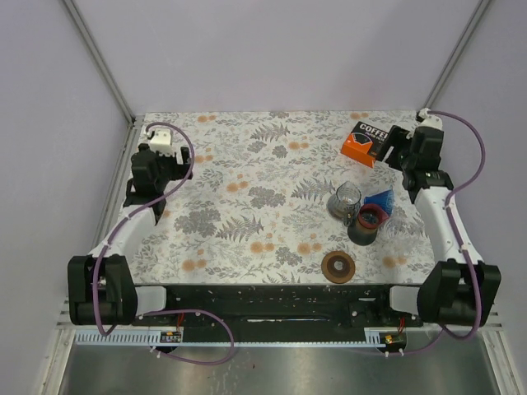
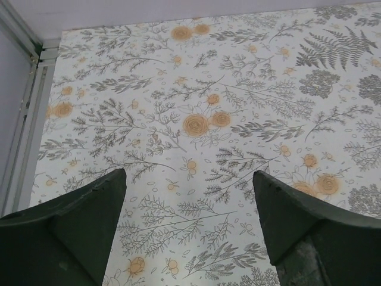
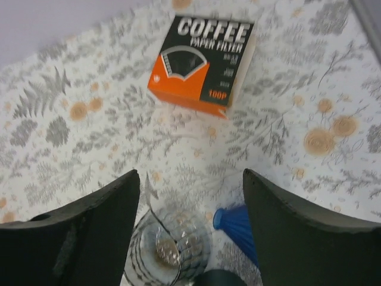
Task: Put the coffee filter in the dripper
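My right pincer (image 3: 190, 174) hangs above the flowered worktop (image 3: 89, 95) with its fingers spread wide apart, gripping nothing. Ahead of the fingertips lies the orange and black coffee filter box (image 3: 205, 62), flat on the worktop and clear of me. Below the fingertips, a little back towards my wrist, the glass dripper (image 3: 169, 244) stands upright with a blue cone (image 3: 238, 229) just beside it on the right. A dark cup (image 1: 366, 224) with a red rim sits next to those two, and a brown disc (image 1: 338, 266) lies nearer my base. My left pincer (image 2: 189, 176) is likewise spread and holds nothing, over patterned cloth well apart from all of these.
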